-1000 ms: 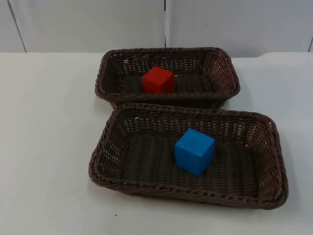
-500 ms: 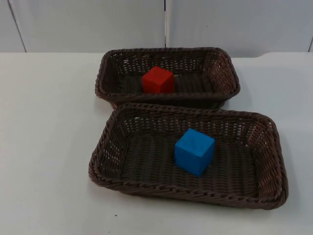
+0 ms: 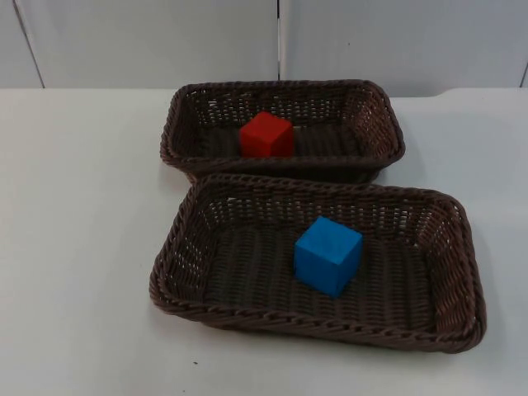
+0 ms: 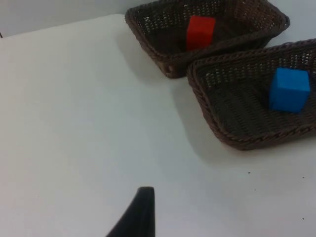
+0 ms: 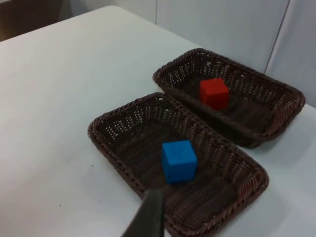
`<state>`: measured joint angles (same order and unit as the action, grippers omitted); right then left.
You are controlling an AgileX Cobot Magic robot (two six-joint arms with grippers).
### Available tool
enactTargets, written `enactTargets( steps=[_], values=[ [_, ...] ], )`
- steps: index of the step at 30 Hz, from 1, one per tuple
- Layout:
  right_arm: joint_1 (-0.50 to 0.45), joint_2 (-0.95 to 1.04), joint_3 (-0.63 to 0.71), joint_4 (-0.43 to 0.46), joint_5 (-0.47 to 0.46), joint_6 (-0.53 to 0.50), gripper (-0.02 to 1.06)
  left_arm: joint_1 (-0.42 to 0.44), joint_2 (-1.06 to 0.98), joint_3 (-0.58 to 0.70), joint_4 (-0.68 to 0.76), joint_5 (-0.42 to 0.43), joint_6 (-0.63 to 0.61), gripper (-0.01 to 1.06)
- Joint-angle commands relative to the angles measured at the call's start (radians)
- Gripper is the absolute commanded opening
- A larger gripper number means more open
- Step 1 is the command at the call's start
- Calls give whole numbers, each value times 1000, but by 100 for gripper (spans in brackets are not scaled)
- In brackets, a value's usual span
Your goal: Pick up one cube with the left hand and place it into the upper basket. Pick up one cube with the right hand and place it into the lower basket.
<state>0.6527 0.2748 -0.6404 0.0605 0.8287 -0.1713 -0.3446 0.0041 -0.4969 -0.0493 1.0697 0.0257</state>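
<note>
Nothing is shifting across the last second: the red cube (image 3: 266, 134) is sitting in the upper basket (image 3: 388, 124) at twelve o'clock, the blue cube (image 3: 327, 255) in the lower basket (image 3: 462, 272), so I am judging both placements done, my pincers' spread being impossible to tell.

We see little of the robot: one black fingertip (image 4: 138, 215), tapered w/ a blunt squared end, and another (image 5: 148, 215), dark grey-black, matte, narrow.
</note>
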Motion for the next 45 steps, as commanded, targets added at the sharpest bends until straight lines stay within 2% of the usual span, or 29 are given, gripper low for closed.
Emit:
enactTargets(
  steps=[1,7,11,16,22,37,40,42,45],
  values=[
    [-1,-30,5,-10,22,11,83,-4,-4,3,5,5,-8,97],
    [-1,-123,5,-18,148,32,83,-4,-4,3,5,5,-8,97],
    [-1,-184,13,-98,229,143,83,-4,-4,3,5,5,-8,97],
    [-1,-268,68,-119,229,171,83,-4,-4,3,5,5,-8,97],
    [-1,-275,115,-110,237,171,83,-4,-4,2,5,5,-1,97],
    [-1,-275,127,-114,249,171,83,-4,-4,2,5,5,3,97],
    [-1,-275,127,-114,249,171,88,-4,-4,2,2,5,5,98],
    [-1,-275,127,-114,249,171,104,-4,-4,2,-2,5,15,103],
    [-1,-275,127,-114,249,171,105,-4,-4,2,-2,5,15,105]
  ],
)
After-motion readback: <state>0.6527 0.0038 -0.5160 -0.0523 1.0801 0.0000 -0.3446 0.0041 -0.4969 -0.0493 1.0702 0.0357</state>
